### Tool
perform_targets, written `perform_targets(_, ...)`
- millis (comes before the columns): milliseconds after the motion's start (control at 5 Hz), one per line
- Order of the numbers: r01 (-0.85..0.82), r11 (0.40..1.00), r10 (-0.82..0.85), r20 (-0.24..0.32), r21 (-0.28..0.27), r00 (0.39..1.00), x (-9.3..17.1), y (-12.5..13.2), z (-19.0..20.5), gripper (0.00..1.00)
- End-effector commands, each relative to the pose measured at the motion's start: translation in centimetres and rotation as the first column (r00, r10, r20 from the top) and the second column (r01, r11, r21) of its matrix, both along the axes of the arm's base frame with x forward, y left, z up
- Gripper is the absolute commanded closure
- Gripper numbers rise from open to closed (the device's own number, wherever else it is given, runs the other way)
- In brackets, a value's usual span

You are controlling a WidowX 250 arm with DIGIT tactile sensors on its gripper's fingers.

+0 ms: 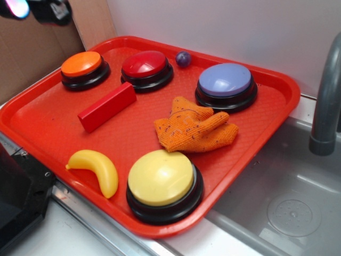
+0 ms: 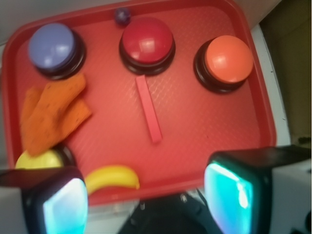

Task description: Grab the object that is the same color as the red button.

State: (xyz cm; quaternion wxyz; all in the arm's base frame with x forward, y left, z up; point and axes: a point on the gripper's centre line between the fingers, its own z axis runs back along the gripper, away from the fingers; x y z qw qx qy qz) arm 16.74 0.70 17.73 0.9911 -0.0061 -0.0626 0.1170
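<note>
1. Near the tray's (image 1: 277, 109) back edge on the bench, the red button (image 2: 147, 43) sits between orange and blue buttons.
2. Just before it, apart, lies the red block (image 2: 148, 108).
3. Fingers (image 2: 146, 195) hover spread open above the tray's front edge, gripping nothing.

End effector (image 2: 146, 200) fingers cut off by wrist view's bottom edge; yellow button (image 2: 41, 158) mostly hidden.

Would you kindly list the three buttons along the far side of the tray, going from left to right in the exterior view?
Orange button → red button → lavender-blue button. The small purple ball sits between the red and lavender-blue buttons, a little farther back.
</note>
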Motion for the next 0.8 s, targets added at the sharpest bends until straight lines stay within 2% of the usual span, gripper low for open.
perform_targets(0, -0.019, 0.999, 0.017, 0.033, 0.041, 0.999, 4.5, 0.3, -8.5, 0.0)
perform_targets(200, -0.001, 0.996, 0.001, 0.0, 0.09, 1.0, 5.0, 0.0, -12.7, 0.0)
perform_targets(400, 0.044, 0.996, -0.042, -0.026, 0.08, 0.999, 5.0, -0.6, -14.5, 0.0)
perform_targets(600, 0.03, 0.995, -0.023, -0.074, 0.095, 0.997, 5.5, 0.2, -14.8, 0.0)
